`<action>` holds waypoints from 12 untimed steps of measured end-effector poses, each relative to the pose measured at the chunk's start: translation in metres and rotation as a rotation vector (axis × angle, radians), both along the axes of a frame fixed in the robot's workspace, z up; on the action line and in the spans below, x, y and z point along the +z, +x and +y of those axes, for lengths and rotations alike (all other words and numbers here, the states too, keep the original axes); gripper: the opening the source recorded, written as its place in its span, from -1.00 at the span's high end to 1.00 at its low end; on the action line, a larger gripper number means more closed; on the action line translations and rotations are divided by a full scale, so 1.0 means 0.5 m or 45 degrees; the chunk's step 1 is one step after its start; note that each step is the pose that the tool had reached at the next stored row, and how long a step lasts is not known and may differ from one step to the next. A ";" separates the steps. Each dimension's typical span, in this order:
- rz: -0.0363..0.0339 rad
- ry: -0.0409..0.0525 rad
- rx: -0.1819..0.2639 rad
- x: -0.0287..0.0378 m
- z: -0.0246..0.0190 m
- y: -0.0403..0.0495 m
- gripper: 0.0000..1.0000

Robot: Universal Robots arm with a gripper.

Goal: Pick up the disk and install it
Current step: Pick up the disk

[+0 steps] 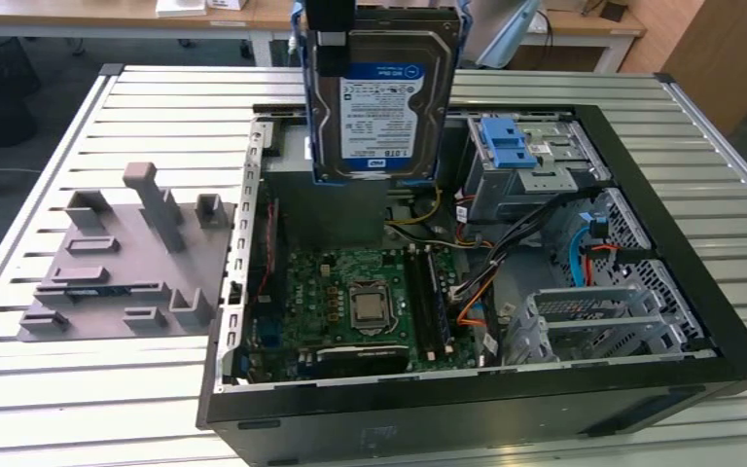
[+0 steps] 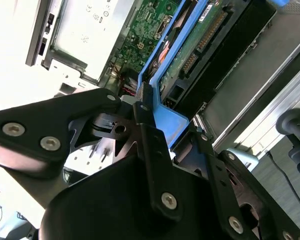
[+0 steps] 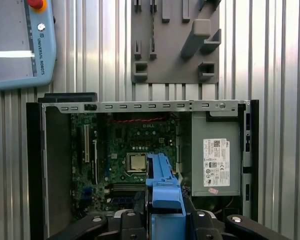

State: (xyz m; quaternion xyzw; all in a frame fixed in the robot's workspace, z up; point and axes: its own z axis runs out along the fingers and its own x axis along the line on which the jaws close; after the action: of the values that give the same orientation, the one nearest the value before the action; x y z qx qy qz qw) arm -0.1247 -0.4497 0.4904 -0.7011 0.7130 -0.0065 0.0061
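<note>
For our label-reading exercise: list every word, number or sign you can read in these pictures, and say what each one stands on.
No text quoted; the print stands here:
On the disk, white-and-blue label: too small to read surely.
On the power-supply box, white sticker: too small.
On the grey pendant: a maker's name along its edge, left unquoted.
On the motherboard: blurred markings.

Open case (image 1: pixel 478 399): room above the motherboard (image 1: pixel 347 292) is free. The exterior view's right side is crowded: cable bundle (image 1: pixel 529 233), blue latch (image 1: pixel 510 146), metal drive cage (image 1: pixel 607 321). The disk (image 1: pixel 380 97) hangs upright over the far end. Grey fixture (image 1: pixel 127 263) stands outside, beside the case wall.
</note>
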 end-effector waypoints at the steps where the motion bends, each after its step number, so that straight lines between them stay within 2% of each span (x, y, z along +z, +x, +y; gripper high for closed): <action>1: 0.0000 0.000 0.000 0.000 0.0000 0.002 0.27; 12: 0.0000 0.000 0.000 0.000 -0.0001 0.030 0.27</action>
State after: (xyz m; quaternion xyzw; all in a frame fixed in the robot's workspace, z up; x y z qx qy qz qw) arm -0.1096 -0.4498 0.4904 -0.7010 0.7131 -0.0065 0.0061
